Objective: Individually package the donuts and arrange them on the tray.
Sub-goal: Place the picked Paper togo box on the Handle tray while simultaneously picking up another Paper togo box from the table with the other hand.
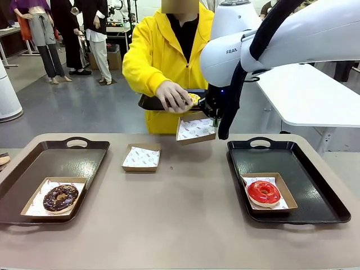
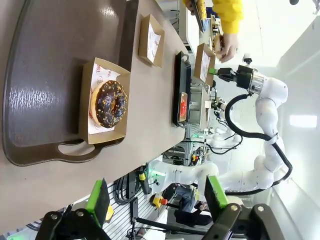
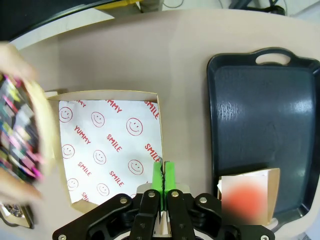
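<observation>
Right gripper [image 3: 162,169] clenched on box [image 3: 107,145] rim; person's hand [image 1: 171,94] held dark sprinkled donut [image 3: 19,134], blurred, axis unclear, beside box; left gripper [image 2: 156,197] released.

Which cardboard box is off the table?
The empty box held aloft by the right gripper; the other three rest on the trays or the table.

"YUMMY", "SMILE" on box liner [image 3: 107,150]
</observation>
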Robot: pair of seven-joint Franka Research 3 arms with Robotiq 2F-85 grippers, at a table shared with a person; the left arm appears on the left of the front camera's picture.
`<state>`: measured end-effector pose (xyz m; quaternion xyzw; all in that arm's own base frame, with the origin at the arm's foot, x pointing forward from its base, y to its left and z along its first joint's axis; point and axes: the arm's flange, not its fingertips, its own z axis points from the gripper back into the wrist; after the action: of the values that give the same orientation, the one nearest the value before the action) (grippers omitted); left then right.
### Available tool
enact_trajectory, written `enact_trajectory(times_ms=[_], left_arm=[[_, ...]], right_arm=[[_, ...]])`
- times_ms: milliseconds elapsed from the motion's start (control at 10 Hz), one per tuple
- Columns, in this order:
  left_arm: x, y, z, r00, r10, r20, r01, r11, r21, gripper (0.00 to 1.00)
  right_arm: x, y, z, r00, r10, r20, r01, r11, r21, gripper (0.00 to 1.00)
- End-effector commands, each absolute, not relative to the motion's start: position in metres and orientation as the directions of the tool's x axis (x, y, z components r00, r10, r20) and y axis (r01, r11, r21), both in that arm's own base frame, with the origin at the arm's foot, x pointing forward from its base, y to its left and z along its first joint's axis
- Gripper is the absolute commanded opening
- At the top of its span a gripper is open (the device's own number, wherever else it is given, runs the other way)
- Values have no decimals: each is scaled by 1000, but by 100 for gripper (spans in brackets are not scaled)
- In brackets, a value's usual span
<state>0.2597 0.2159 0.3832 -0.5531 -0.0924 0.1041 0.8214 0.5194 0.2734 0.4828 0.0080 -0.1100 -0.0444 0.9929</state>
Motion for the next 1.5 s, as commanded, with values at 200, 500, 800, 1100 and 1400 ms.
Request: enact_trajectory(times_ms=[200, 500, 800, 1100, 1400], left_arm=[[258, 217, 385, 961, 273, 38, -65, 359, -931, 100], [258, 217, 385, 961, 273, 38, -65, 359, -931, 100], [258, 217, 385, 961, 273, 38, -65, 359, -931, 100], [258, 217, 385, 961, 273, 38, -65, 359, -931, 100], [258, 217, 385, 961, 273, 38, -65, 359, -931, 100]], right_arm=[[514, 270, 482, 972, -94, 217, 90, 996, 28, 0], [514, 270, 482, 972, -94, 217, 90, 996, 28, 0], [514, 270, 482, 972, -94, 217, 90, 996, 28, 0], [514, 270, 482, 972, -94, 217, 90, 996, 28, 0], [514, 270, 482, 972, -94, 217, 90, 996, 28, 0]])
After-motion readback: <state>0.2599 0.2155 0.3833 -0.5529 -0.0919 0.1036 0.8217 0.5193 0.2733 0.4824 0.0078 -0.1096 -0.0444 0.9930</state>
